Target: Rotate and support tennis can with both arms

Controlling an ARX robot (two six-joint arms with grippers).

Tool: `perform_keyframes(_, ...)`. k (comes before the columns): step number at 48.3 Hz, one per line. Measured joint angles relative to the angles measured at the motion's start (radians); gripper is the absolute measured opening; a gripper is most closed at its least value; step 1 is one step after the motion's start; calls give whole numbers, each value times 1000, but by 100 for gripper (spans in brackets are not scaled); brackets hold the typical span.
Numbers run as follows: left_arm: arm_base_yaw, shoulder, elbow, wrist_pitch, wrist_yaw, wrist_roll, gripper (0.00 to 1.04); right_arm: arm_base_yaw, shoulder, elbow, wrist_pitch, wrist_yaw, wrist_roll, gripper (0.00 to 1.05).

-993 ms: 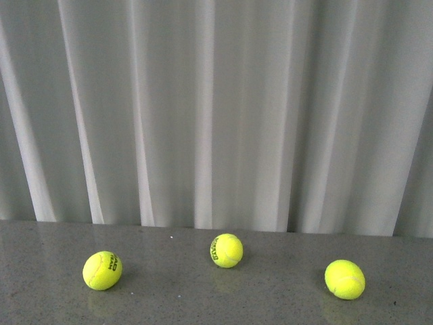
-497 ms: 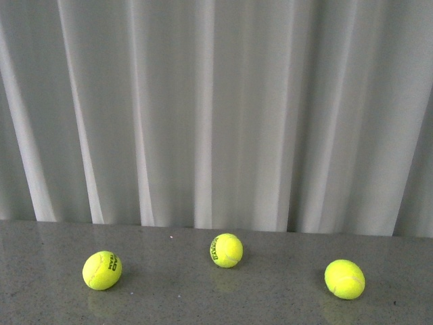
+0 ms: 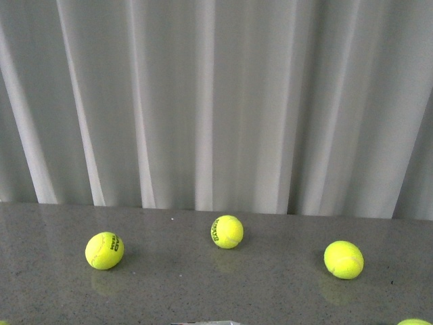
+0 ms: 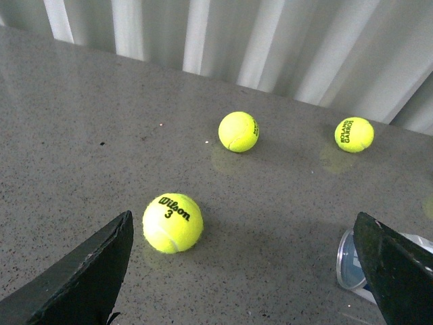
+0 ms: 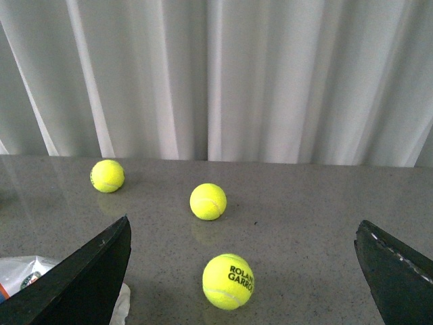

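Beside the clear plastic tennis can (image 4: 347, 263) (fuzzy balls (image 4: 172, 222) nearby), left gripper (image 4: 242, 219) and right gripper (image 5: 242, 223) gape wide.

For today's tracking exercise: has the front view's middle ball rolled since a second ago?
No. The middle ball keeps its place against the table's back edge; the whole view shifted up together.

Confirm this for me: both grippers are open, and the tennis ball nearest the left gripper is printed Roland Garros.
Wrong on the print. The left gripper and right gripper are both open, but the tennis ball nearest the left gripper is printed Wilson 3, not Roland Garros. The left wrist view shows it.
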Motion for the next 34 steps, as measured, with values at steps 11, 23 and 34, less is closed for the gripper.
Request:
perform_keyframes(11,102,556,159,219,295,26,98,0,0,0,0,0,0,98)
perform_keyframes(23,80,1018,373,164,573,92,98,0,0,0,0,0,0,98)
perform_keyframes(34,31,1253,482,239,668,32,98,0,0,0,0,0,0,98)
